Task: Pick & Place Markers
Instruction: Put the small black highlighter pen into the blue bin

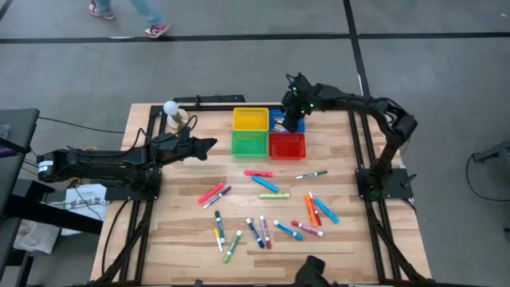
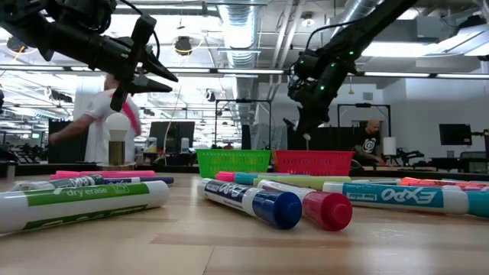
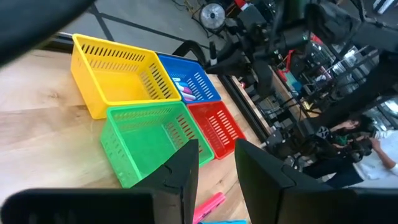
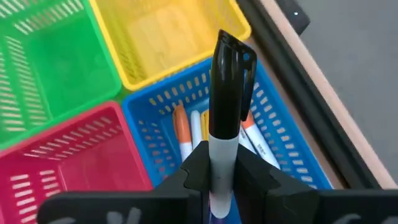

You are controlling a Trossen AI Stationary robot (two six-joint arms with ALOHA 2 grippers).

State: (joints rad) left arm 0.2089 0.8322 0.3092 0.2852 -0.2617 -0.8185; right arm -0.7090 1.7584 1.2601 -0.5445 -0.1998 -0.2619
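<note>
While clamped on a black-capped marker point(image 4: 225, 112), right gripper point(image 4: 222, 177) hangs over blue basket point(image 4: 292, 155), far right. Marker looks light, stiff, slick; mid-barrel hold suits. Others lie inside. Red basket point(image 4: 74, 155) adjoins. Left gripper point(image 3: 211, 168), fingers apart, empty, waits near green basket point(image 3: 134, 146).

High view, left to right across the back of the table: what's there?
Left gripper → yellow basket over green basket → right gripper, above the blue basket, red basket in front of it.
</note>
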